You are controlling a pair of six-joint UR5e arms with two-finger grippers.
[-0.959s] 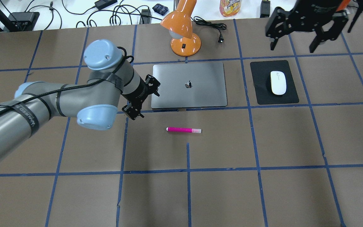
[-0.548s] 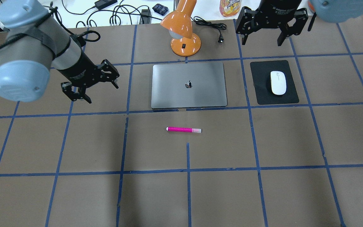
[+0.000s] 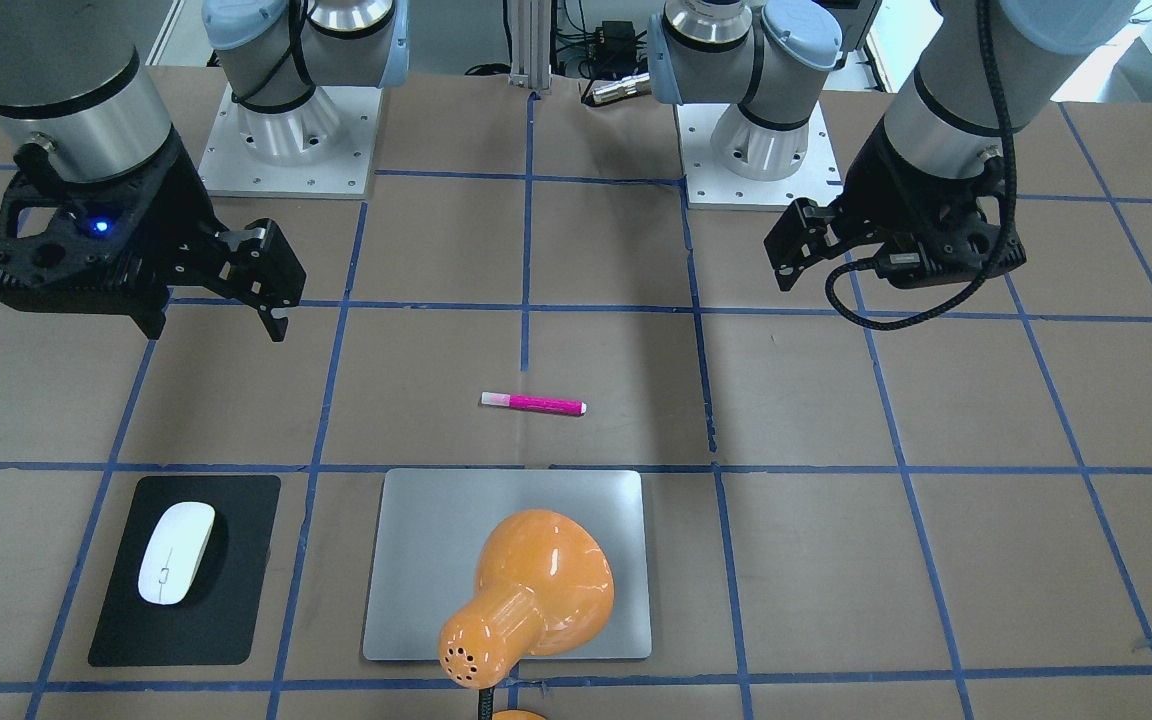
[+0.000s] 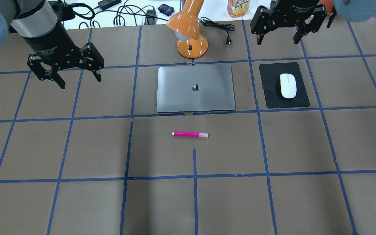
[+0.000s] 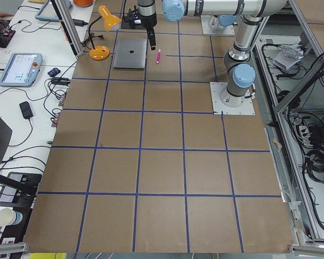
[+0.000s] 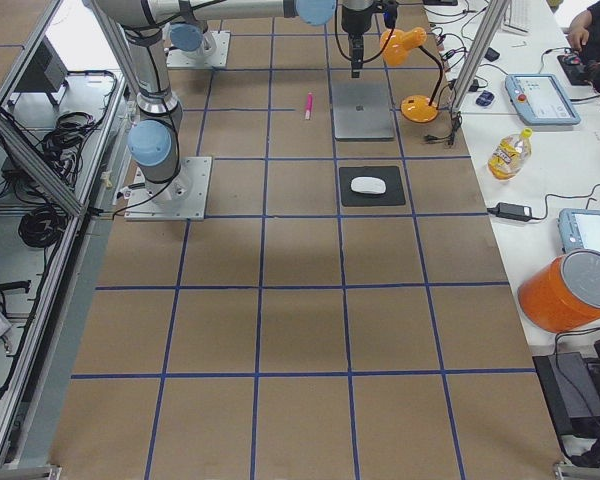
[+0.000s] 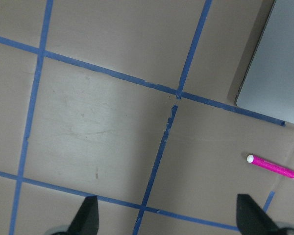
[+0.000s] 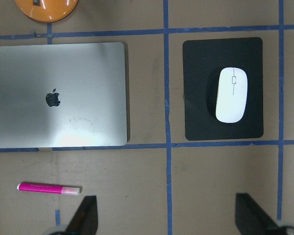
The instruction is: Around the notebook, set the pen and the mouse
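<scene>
**A:** From overhead, how do the arms stand?

**B:** The left gripper hangs pointing down over the table, left of the notebook. Its jaws are spread wide and hold nothing. The right gripper hangs the same way past the far edge of a black mat, also wide apart and empty.

**A:** Where are the task items?

**B:** The mouse lies on the mat, right of the notebook. The pen lies on the table near the notebook's near edge, parallel to it and not touching.

**A:** And from the front?

**B:** Both wrists are raised above the table, one on each side of the pen. An orange lamp overlaps the notebook.

**A:** The side views?

**B:** Both arms stretch far out toward the notebook. The grippers are too small to judge.

**A:** The wrist cameras?

**B:** The left looks down on the table, with the pen's white tip and a notebook corner at the right. Its fingertips are wide apart. The right looks down on the notebook, the mouse on the mat, and the pen.
</scene>
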